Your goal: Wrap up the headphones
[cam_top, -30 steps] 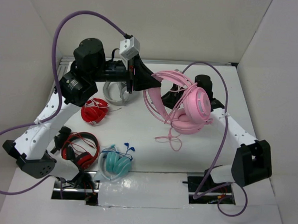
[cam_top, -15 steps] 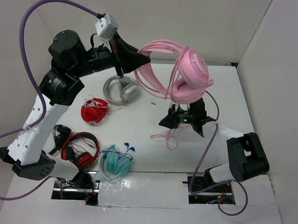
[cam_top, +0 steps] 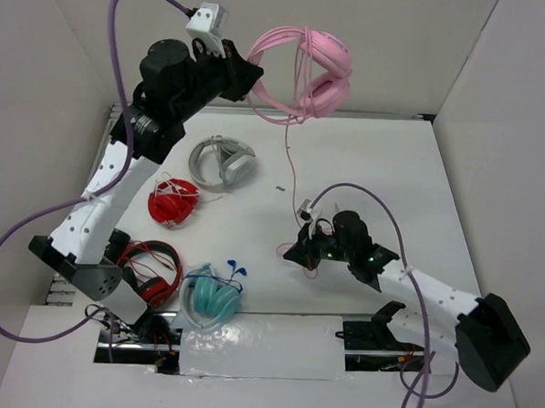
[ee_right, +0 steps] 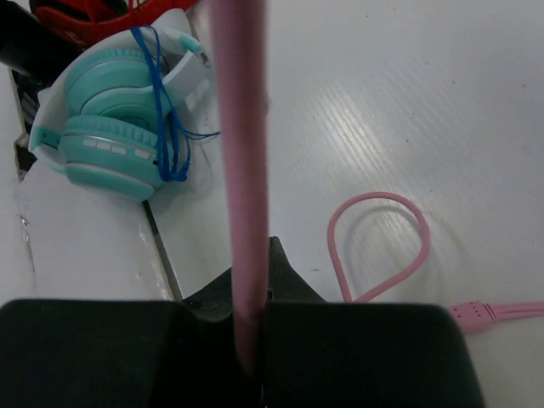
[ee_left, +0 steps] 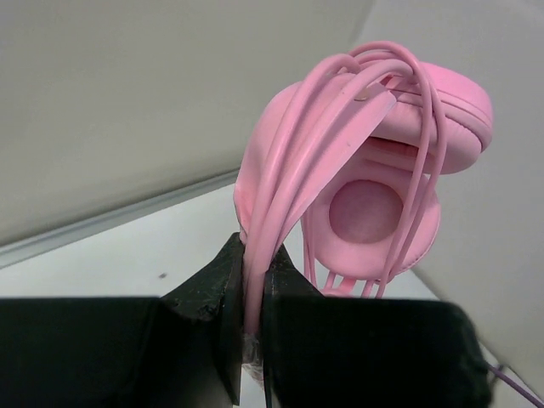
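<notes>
Left gripper: jaws closed tight on the pink headband of the headphones, which it holds aloft over the 12 o'clock edge of the surface, the earcups at the gripper's 3 o'clock and several turns of cable looped over the band. Right gripper: low over the surface, toward 5 o'clock of its middle, clamped on the thin pink cable, which runs straight up toward 12 o'clock to the headphones while its slack end lies looped on the surface just beside the gripper. Teal headphones and red-and-black headphones lie at 7 to 8 o'clock, apart from both grippers.
</notes>
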Motion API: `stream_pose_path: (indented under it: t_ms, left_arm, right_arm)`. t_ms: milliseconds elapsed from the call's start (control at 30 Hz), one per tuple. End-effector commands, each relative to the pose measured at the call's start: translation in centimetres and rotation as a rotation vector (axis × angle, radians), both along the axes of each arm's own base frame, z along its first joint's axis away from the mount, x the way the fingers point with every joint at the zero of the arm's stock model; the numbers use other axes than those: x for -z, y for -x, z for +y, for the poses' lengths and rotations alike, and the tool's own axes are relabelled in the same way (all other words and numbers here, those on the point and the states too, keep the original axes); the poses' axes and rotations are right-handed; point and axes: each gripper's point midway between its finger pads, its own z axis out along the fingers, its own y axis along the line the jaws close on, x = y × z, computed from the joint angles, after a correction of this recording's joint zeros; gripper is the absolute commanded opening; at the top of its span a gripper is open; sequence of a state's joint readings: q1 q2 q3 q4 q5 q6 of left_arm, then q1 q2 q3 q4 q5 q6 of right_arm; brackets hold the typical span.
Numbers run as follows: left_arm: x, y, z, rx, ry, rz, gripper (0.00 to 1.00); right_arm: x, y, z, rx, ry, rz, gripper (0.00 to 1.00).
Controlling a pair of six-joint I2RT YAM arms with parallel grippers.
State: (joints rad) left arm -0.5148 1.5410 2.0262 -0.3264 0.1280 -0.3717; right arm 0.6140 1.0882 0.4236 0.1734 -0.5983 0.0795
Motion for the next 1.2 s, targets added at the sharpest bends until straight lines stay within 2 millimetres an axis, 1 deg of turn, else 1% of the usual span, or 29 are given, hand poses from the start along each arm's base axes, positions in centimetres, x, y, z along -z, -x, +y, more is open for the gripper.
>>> stream_pose_path:
  t_ms: [0, 33, 67, 100, 133, 200, 233, 300, 333, 367, 400, 433, 467, 500, 533, 567, 600, 633, 667, 700, 767, 800, 833, 867, 933, 967, 1000, 1100, 1167]
  left_arm:
    - [-3.6, -2.9, 4.1, -0.274, 0.125, -0.074, 0.0]
    - [-2.7, -4.5, 4.7, -0.334, 0.108, -0.061, 0.0]
    - [-2.2, -5.4, 5.7, -0.407, 0.103, -0.049, 0.0]
    - [-1.5, -6.2, 6.0, -0.431, 0.09, -0.028, 0.0]
    - [-0.6, -7.3, 6.4, -0.454, 0.073, -0.006, 0.0]
    - [1.4, -8.4, 6.8, -0.482, 0.041, 0.038, 0.0]
    - [2.7, -9.2, 7.6, -0.494, 0.025, 0.063, 0.0]
    - [4.4, -9.8, 7.5, -0.442, 0.003, 0.099, 0.0]
    - [6.0, -11.0, 8.8, -0.471, -0.008, 0.13, 0.0]
    - [6.6, -11.5, 9.2, -0.482, -0.011, 0.145, 0.0]
    - [8.0, -12.0, 9.7, -0.491, -0.037, 0.183, 0.0]
    - [9.6, -13.1, 10.4, -0.51, -0.056, 0.222, 0.0]
    - [10.6, -13.4, 10.6, -0.518, -0.075, 0.24, 0.0]
    - [11.5, -13.8, 10.8, -0.515, -0.116, 0.236, 0.0]
    - [12.9, -13.8, 10.1, -0.48, -0.151, 0.246, 0.0]
    - [13.1, -14.0, 9.8, -0.457, -0.18, 0.215, 0.0]
    - [14.4, -13.5, 8.9, -0.418, -0.211, 0.218, 0.0]
    - [14.6, -12.9, 7.6, -0.338, -0.227, 0.2, 0.0]
    - [14.9, -12.6, 6.8, -0.3, -0.263, 0.181, 0.0]
    - [15.5, -12.3, 5.8, -0.276, -0.285, 0.182, 0.0]
    - [16.2, -11.6, 4.2, -0.211, -0.342, 0.174, 0.0]
    - [17.3, -11.1, 2.8, -0.177, -0.38, 0.191, 0.0]
    - [17.9, -10.9, 2.3, -0.172, -0.406, 0.192, 0.0]
    - [18.7, -10.3, 1.0, -0.138, -0.44, 0.187, 0.0]
    - [19.5, -9.3, -0.2, -0.093, -0.468, 0.195, 0.0]
    - [20.0, -8.5, -1.0, -0.062, -0.486, 0.196, 0.0]
    - [20.1, -8.0, -1.3, -0.046, -0.489, 0.197, 0.0]
    - [20.9, -5.7, -2.5, 0.066, -0.501, 0.199, 0.0]
    - [21.7, -3.9, -3.4, 0.124, -0.523, 0.196, 0.0]
  right_arm:
    - [0.0, -0.4, -1.7, 0.163, 0.075, -0.013, 0.0]
    - [-1.0, 0.1, -1.5, 0.147, 0.056, -0.032, 0.0]
    - [-1.3, 0.4, -1.5, 0.143, 0.055, -0.039, 0.0]
    - [-1.2, 0.7, -1.6, 0.146, 0.069, -0.029, 0.0]
    - [-2.2, 0.7, -1.4, 0.148, 0.06, -0.05, 0.0]
    - [-2.4, 0.9, -1.7, 0.183, 0.099, -0.056, 0.0]
    - [-3.4, 0.7, -1.8, 0.211, 0.101, -0.08, 0.0]
    - [-4.2, -0.4, -2.8, 0.32, 0.143, -0.118, 0.0]
    - [-4.7, -1.0, -3.5, 0.374, 0.149, -0.139, 0.0]
    - [-5.1, -1.5, -3.9, 0.422, 0.157, -0.149, 0.0]
    - [-6.1, -2.9, -5.4, 0.543, 0.172, -0.168, 0.0]
    - [-6.5, -3.6, -6.2, 0.606, 0.188, -0.182, 0.0]
    - [-7.2, -4.1, -6.9, 0.659, 0.194, -0.194, 0.0]
    - [-8.5, -5.3, -8.6, 0.779, 0.214, -0.229, 0.0]
    - [-9.2, -5.8, -9.2, 0.824, 0.227, -0.252, 0.0]
    - [-10.9, -6.3, -9.6, 0.857, 0.223, -0.287, 0.0]
    - [-11.6, -7.2, -10.9, 0.943, 0.252, -0.319, 0.0]
    - [-12.3, -7.6, -11.1, 0.971, 0.258, -0.337, 0.0]
    - [-14.0, -8.3, -11.2, 0.992, 0.253, -0.38, 0.0]
    - [-14.2, -9.2, -11.6, 1.043, 0.292, -0.404, 0.0]
    - [-16.2, -10.7, -11.2, 1.094, 0.294, -0.456, 0.02]
    - [-16.9, -11.2, -11.7, 1.137, 0.309, -0.481, 0.03]
    - [-17.8, -11.7, -11.5, 1.151, 0.301, -0.498, 0.03]
    - [-19.1, -12.5, -10.9, 1.138, 0.306, -0.531, 0.03]
    - [-20.3, -13.6, -10.7, 1.11, 0.317, -0.56, 0.02]
    - [-21.6, -14.2, -10.7, 1.118, 0.298, -0.566, 0.02]
    - [-22.2, -14.6, -10.9, 1.127, 0.291, -0.57, 0.02]
    - [-24.0, -15.8, -12.2, 1.147, 0.285, -0.6, 0.07]
    - [-24.8, -16.4, -12.5, 1.117, 0.282, -0.625, 0.14]
